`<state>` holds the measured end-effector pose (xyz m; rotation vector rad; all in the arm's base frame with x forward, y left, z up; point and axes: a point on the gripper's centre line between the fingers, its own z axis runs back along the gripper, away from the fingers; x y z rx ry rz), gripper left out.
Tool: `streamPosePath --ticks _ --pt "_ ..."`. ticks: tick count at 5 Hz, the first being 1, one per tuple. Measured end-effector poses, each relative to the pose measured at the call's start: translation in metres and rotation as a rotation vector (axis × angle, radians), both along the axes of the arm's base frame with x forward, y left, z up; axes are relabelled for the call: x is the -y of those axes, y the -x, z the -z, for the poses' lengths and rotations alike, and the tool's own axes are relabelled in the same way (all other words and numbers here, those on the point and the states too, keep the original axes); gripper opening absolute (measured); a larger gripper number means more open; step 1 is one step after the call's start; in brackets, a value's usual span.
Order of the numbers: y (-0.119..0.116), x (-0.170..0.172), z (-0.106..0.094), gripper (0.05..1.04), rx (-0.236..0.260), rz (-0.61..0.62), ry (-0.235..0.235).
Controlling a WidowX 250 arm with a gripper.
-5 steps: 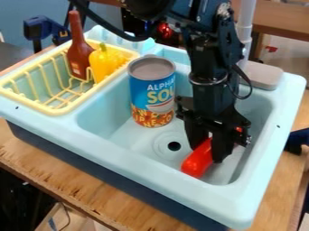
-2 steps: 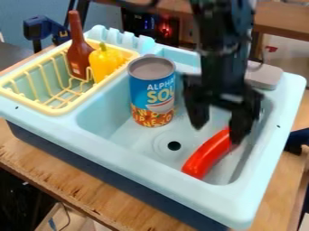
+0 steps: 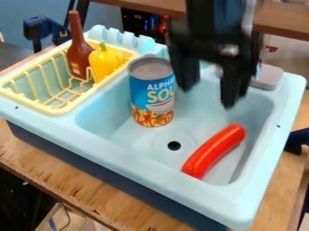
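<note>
Gripper [image 3: 206,92]: fingers spread, nothing grasped; positioned above the toy sink [image 3: 175,181]. Red curved toy [image 3: 213,151]: lying in the basin, right of the drain [image 3: 174,145]. Soup can [image 3: 151,92]: upright in the basin. Brown bottle [image 3: 78,47] and yellow toy pepper [image 3: 105,62]: in the yellow dish rack [image 3: 60,109].

The can [image 3: 151,92] stands in the sink [image 3: 114,146], right of the rack [image 3: 57,110].
</note>
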<state>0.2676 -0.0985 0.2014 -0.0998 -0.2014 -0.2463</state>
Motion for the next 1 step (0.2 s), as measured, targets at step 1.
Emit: streamPosePath --ticks 1 --pt "0.0259 -0.0117 -0.0088 1.001 -0.066 0.009 -0.133"
